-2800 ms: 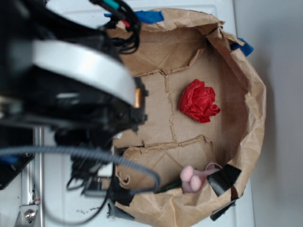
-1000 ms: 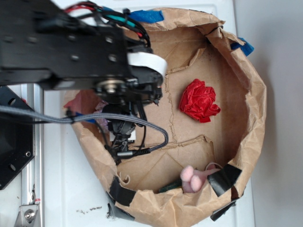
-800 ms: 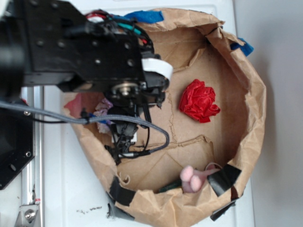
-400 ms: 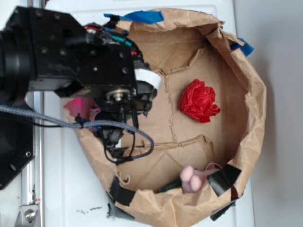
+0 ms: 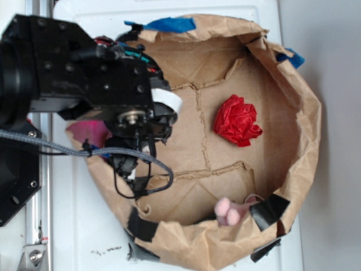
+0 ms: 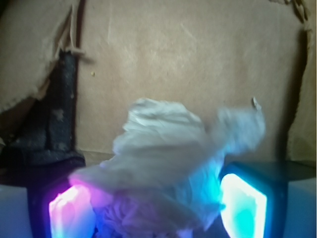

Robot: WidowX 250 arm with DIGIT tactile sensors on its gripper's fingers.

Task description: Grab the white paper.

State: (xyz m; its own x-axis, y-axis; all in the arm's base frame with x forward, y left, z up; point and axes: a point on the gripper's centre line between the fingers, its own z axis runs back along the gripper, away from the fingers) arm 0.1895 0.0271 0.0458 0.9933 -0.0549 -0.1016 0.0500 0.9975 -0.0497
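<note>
Wrist — hand (image 6: pixel 158 206) around white paper (image 6: pixel 173 153)

The desk (image 5: pixel 79 226) was a white surface, with small dark specks near its lower left edge. Directly on it sat a brown paper bag (image 5: pixel 307 141), its sides rolled down into a shallow basin, patched with blue tape (image 5: pixel 169 23) at the upper rim and black tape (image 5: pixel 269 210) along the lower rim. A metal rail (image 5: pixel 35 237) ran along the left edge.
</note>
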